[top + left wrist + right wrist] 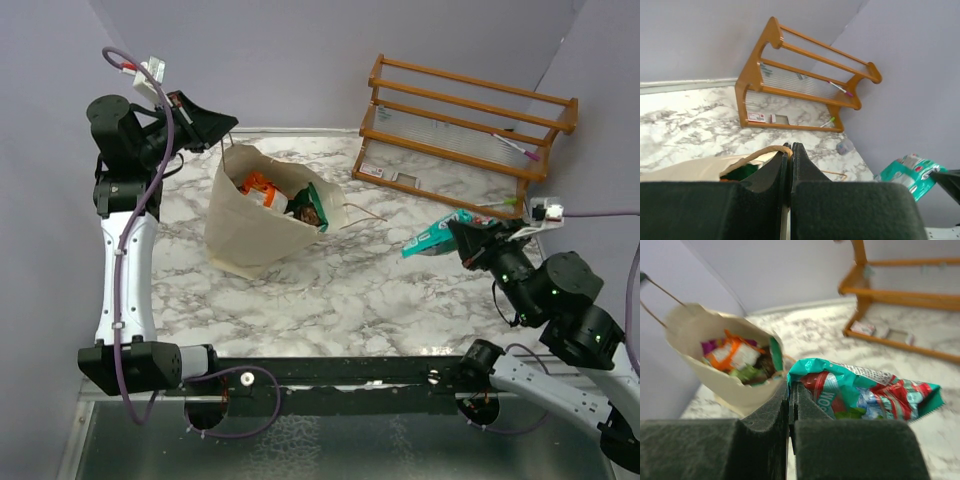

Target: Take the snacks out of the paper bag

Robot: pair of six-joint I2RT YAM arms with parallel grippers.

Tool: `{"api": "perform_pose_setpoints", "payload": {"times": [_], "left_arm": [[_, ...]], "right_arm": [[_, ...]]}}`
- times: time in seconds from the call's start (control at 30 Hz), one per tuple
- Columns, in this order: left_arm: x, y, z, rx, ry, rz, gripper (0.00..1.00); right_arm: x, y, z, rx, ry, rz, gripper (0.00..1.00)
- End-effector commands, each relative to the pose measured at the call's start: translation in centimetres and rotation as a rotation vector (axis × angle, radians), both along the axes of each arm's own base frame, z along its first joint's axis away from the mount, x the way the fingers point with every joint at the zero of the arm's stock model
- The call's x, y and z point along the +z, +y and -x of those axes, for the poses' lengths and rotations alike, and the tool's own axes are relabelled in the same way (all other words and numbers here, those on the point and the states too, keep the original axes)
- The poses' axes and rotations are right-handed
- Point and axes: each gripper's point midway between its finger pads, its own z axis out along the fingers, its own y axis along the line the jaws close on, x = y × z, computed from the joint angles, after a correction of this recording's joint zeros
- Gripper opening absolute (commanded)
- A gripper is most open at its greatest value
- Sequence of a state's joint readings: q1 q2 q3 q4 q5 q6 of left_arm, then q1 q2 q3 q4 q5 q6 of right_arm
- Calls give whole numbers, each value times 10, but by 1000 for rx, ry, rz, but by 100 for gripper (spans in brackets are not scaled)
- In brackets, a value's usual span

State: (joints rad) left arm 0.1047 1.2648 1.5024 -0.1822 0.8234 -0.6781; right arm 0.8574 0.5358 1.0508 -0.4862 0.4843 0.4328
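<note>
The cream paper bag [248,228] stands tilted open on the marble table, with orange, green, dark and purple snack packets [283,197] inside. My left gripper [226,128] is shut on the bag's brown cord handle [765,151] and holds it up at the bag's far rim. My right gripper [462,238] is shut on the edge of a teal-and-red snack packet [867,392], held in the air to the right of the bag. The packet also shows in the top view [430,241]. The bag's open mouth [735,357] shows in the right wrist view.
An orange wooden rack [460,130] stands at the back right against the wall, with a pen and small labels on it. A clear plastic cup [845,146] lies near the rack's right end. Grey walls close in the left and right sides.
</note>
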Motion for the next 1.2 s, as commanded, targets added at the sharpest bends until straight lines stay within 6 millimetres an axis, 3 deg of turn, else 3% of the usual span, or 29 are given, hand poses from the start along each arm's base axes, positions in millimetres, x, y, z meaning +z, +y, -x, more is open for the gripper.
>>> {"api": "perform_pose_setpoints", "payload": {"times": [0.0, 0.17, 0.27, 0.43, 0.63, 0.9, 1.0, 1.17], "left_arm": [[36, 22, -5, 80, -136, -85, 0], [41, 57, -23, 179, -138, -138, 0], [57, 63, -29, 185, -171, -137, 0], [71, 52, -31, 102, -226, -70, 0], [45, 30, -19, -57, -205, 61, 0], [41, -20, 14, -212, -225, 97, 0], [37, -34, 29, -246, -217, 110, 0], [15, -34, 45, -204, -137, 171, 0]], "right_arm": [[-50, -16, -1, -85, 125, 19, 1], [-52, -9, -2, -66, 114, -14, 1], [-55, -4, -6, -67, 114, -5, 1], [-65, 3, -11, -59, 142, 37, 1], [-79, 13, -12, -29, 177, 45, 1], [-91, 18, -16, -30, 207, 64, 1], [-108, 23, -19, -42, 260, 72, 1], [-148, 28, -21, -89, 392, 28, 1]]}}
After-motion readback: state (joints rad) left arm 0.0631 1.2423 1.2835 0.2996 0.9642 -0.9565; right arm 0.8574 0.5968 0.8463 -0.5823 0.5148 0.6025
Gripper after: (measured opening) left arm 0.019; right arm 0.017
